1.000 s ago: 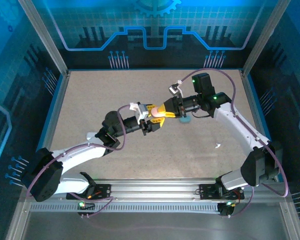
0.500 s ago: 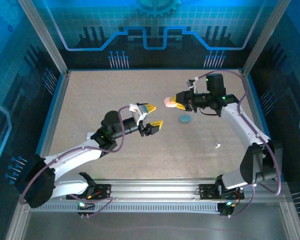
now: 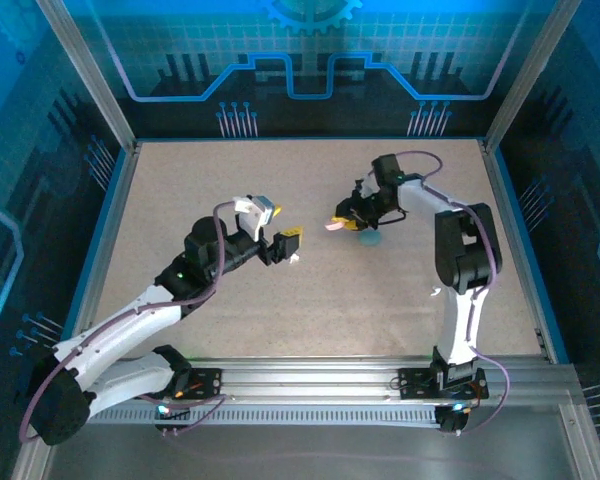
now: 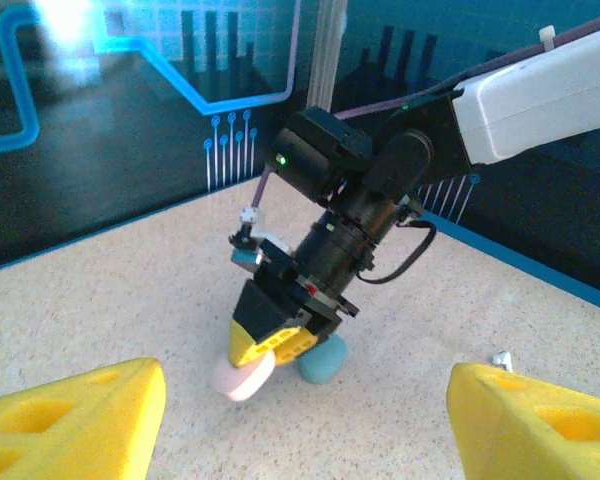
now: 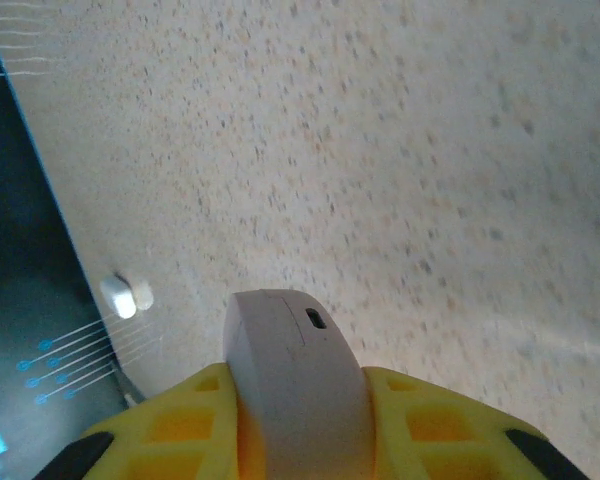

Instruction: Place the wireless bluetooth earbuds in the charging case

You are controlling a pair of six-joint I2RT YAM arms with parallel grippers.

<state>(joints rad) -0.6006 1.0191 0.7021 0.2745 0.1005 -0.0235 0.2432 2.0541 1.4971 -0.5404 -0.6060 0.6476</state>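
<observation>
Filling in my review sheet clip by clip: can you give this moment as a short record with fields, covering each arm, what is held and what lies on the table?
left gripper: jaws open, empty
right gripper: jaws shut on pink case, angled down toward the table
teal case: on the table, right beside the held pink case
loose earbud: small white piece on the table, apart from both grippers
task state: that earbud is not yet inserted in a case
</observation>
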